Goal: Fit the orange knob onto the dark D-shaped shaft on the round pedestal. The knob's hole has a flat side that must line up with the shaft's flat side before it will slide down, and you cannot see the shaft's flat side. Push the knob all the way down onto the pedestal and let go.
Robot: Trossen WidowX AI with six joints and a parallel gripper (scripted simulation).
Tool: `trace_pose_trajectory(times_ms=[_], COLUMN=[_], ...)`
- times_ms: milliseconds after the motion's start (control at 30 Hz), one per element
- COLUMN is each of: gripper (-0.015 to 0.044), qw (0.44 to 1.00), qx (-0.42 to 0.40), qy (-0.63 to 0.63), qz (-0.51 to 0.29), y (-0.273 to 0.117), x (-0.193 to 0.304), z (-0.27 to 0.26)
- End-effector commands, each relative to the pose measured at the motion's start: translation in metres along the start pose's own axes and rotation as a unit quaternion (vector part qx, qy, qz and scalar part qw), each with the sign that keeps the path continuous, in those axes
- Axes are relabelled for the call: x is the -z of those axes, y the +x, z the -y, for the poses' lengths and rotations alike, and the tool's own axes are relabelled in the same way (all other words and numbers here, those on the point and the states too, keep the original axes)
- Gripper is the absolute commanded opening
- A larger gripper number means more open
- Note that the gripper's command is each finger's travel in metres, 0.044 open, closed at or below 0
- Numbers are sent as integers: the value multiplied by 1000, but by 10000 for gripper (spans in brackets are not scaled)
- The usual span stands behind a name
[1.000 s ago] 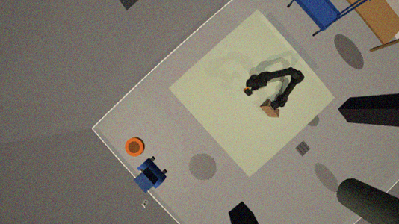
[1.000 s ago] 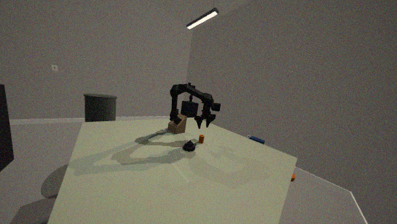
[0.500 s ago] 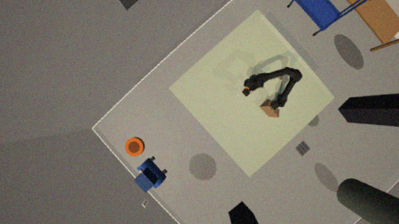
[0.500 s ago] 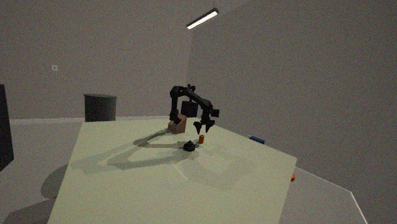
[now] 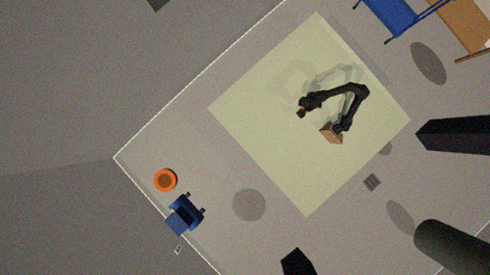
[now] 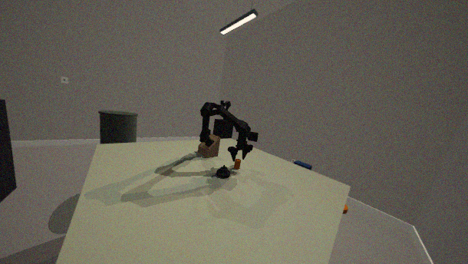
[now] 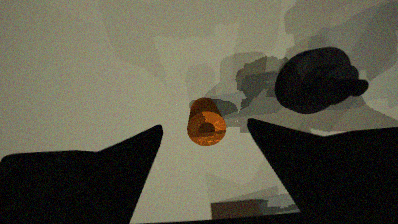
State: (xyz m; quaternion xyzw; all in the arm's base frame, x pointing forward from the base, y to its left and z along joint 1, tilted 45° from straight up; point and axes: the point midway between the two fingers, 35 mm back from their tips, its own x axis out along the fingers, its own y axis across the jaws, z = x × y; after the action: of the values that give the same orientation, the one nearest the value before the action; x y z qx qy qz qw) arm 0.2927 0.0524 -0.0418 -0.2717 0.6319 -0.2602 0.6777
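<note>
The orange knob (image 6: 237,164) (image 7: 206,129) stands upright on the pale table, its round top with a dark hole facing up in the wrist view. A bit of its orange shows beside the arm's end in the top view. The round dark pedestal (image 6: 223,173) (image 7: 314,82) stands near it, with the shaft (image 6: 224,166) (image 7: 358,87) pointing up. The shaft's flat side cannot be made out. My gripper (image 6: 238,158) (image 7: 204,125) is open and empty, pointing down just above the knob, with the knob between the two fingertips in the wrist view.
A brown block (image 5: 331,134) (image 6: 209,149) is at the arm's base on the pale table (image 5: 263,130) (image 6: 153,238). It stands behind the knob and pedestal in the exterior view. Blue chairs, a wooden bench and an orange ring-shaped thing (image 5: 165,180) are off the table.
</note>
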Motion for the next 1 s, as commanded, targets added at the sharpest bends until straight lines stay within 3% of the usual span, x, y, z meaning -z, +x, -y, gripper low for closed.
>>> trace_pose_trajectory(times_ms=[0, 900, 967], gripper=[440, 440, 387], qw=[1000, 1000, 1000], qx=[4, 6, 6], qy=[-5, -5, -5], qz=[-1, -1, -1], y=[9, 49, 49], x=[1, 3, 3], z=[0, 2, 2])
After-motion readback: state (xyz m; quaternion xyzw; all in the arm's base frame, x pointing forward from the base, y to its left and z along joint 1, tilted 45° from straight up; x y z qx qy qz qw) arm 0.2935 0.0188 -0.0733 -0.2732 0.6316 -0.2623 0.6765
